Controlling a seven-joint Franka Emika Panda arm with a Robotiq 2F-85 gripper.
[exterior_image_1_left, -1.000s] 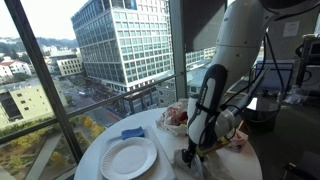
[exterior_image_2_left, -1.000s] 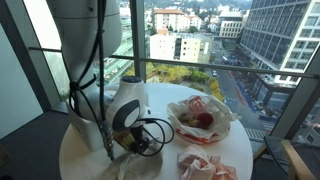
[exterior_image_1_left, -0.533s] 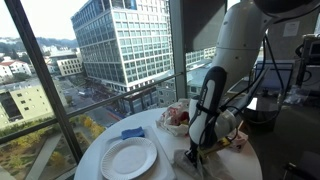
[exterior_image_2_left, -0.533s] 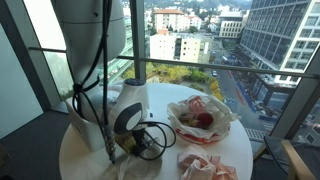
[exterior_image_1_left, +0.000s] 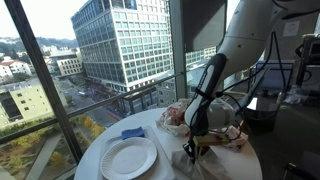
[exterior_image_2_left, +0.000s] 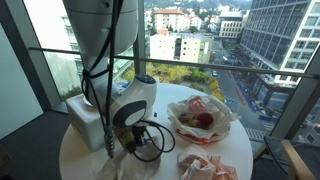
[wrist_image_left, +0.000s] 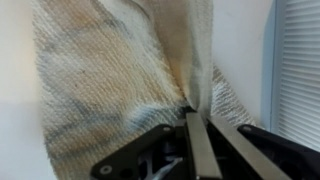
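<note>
In an exterior view: gripper, lower centre, set down on cloth, right of plate.
In an exterior view: gripper, lower left, grip not discernible.
Wrist view: fingers closed; cloth fold pinched between them, ridge thereby raised.

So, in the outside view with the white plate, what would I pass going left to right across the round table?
Left to right: white plate → gripper pinched shut on the cloth → crumpled wrapper. The blue napkin and the food bowl overlap these, so they are left out.
</note>
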